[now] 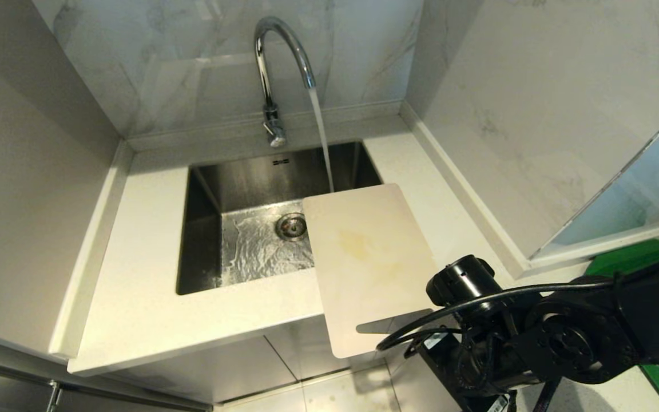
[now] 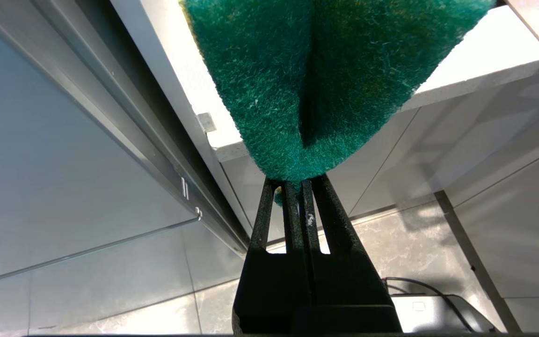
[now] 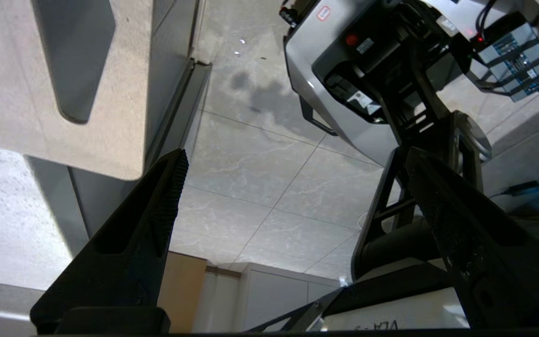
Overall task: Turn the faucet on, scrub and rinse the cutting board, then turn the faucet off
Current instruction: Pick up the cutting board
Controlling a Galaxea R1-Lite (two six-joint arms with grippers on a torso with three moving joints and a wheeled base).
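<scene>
Cutting board (image 1: 366, 257) long axis sink-to-robot, slot end overhanging counter; right jaws spread, left pinching scouring pad (image 2: 325, 79).

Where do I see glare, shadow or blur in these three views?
Head view: bright highlights on the chrome faucet, and rippled reflections on the wet sink floor. Left wrist view: the green scouring pad is close and slightly soft, with a dark fold down its middle. Right wrist view: the cutting board is seen from above, and the floor tiles carry a faint sheen.
</scene>
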